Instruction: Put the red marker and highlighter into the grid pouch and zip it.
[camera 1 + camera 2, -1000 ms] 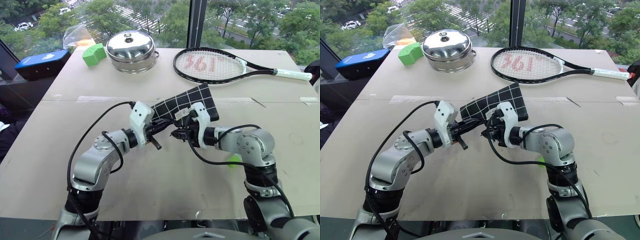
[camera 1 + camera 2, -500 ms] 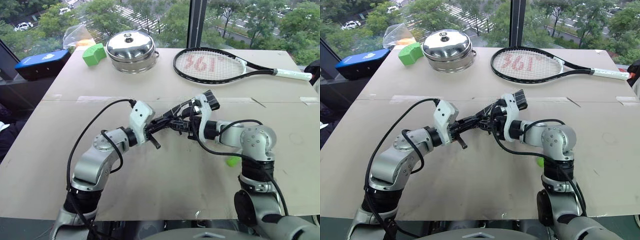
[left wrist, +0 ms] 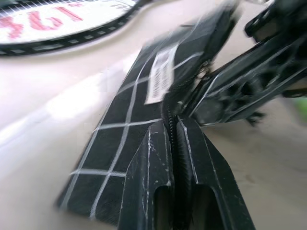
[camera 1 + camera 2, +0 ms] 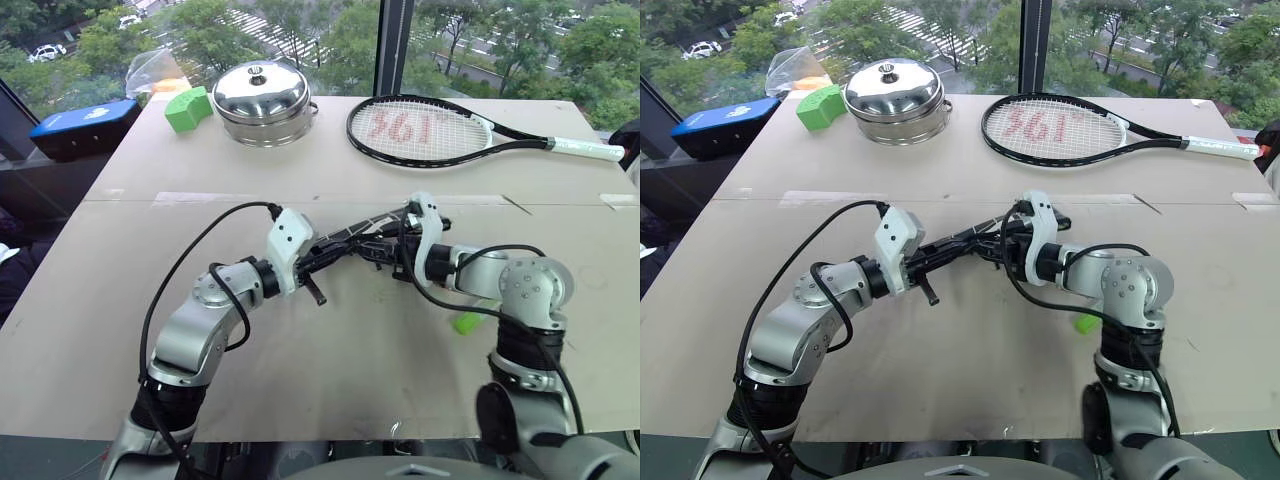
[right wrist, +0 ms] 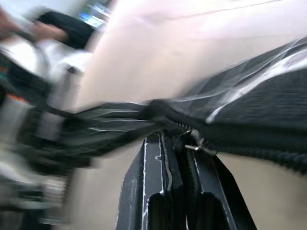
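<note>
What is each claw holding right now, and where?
Both hold the grid pouch: left claw pinches its zipper edge, right claw grips beside the zipper pull.

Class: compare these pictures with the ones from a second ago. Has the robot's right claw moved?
Yes. Judged against the tennis racket, which has not shifted, the right claw has slid to the robot's right along the grid pouch.

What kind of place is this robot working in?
Probably an upper-floor room used for testing: a plain tabletop beside a big window overlooking trees and a street, with odd props laid out, a tennis racket and a steel pot.
</note>
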`<act>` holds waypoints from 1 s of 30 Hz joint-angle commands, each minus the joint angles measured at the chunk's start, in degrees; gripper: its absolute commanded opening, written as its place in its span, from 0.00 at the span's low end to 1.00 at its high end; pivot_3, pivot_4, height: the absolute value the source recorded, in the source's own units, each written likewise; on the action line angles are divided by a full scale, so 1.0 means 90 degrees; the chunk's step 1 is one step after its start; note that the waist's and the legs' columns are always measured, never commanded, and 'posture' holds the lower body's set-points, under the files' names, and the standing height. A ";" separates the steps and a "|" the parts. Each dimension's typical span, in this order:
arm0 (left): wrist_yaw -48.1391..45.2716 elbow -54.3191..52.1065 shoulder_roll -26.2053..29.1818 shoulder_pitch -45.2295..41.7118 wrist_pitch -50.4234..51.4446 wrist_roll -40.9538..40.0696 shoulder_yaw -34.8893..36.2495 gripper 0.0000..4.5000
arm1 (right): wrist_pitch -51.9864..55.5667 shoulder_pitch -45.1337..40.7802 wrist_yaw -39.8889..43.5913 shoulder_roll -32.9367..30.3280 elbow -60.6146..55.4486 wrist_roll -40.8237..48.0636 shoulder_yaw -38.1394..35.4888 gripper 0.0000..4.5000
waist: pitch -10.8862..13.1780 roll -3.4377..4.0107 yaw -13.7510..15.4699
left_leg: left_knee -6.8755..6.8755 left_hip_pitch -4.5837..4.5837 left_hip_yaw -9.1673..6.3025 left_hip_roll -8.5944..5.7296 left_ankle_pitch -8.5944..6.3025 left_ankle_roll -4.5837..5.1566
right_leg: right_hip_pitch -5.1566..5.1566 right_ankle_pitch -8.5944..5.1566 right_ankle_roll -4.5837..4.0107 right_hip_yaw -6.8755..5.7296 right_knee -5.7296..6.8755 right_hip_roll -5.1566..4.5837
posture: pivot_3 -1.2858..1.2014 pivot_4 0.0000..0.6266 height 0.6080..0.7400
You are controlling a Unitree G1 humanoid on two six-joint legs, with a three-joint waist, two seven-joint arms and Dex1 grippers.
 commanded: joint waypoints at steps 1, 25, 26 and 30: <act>0.0027 -0.0446 -0.0077 -0.0211 0.0368 -0.0451 0.0157 0.00 | -0.1034 -0.0006 0.0295 -0.0521 -0.0422 -0.0523 0.0909 0.02 | 0.0000 -0.0001 -0.0027 | 0.0000 0.0001 0.0000 0.0000 0.0000 0.0000 | 0.0000 -0.0001 0.0001 0.0002 0.0001 0.0000 | 0.52 0.24 1.00; 0.1414 -0.0568 -0.0844 -0.1049 0.1841 -0.1179 0.0420 0.00 | -0.1854 -0.0937 0.0260 -0.1951 -0.0852 -0.2811 0.2960 0.02 | -0.0001 -0.0013 0.0012 | 0.0002 0.0002 -0.0004 0.0003 0.0010 -0.0016 | 0.0000 0.0000 0.0001 -0.0001 0.0002 0.0003 | 0.52 0.24 1.00; 0.1438 -0.0569 -0.0859 -0.1039 0.1820 -0.1157 0.0388 0.00 | -0.1863 -0.0979 0.0261 -0.1914 -0.0850 -0.2865 0.2995 0.02 | -0.0001 -0.0013 0.0020 | 0.0002 0.0002 -0.0004 0.0003 0.0010 -0.0016 | 0.0000 0.0000 0.0001 -0.0001 0.0001 0.0002 | 0.52 0.24 1.00; 0.1327 -0.0555 -0.0631 -0.1011 0.1491 -0.0787 0.0070 0.00 | -0.1688 -0.1090 0.0406 -0.1718 -0.1002 -0.2789 0.2971 0.02 | -0.0002 -0.0013 0.0025 | 0.0003 0.0001 -0.0003 0.0002 0.0010 -0.0016 | 0.0001 0.0000 0.0001 -0.0001 0.0001 0.0002 | 0.52 0.24 1.00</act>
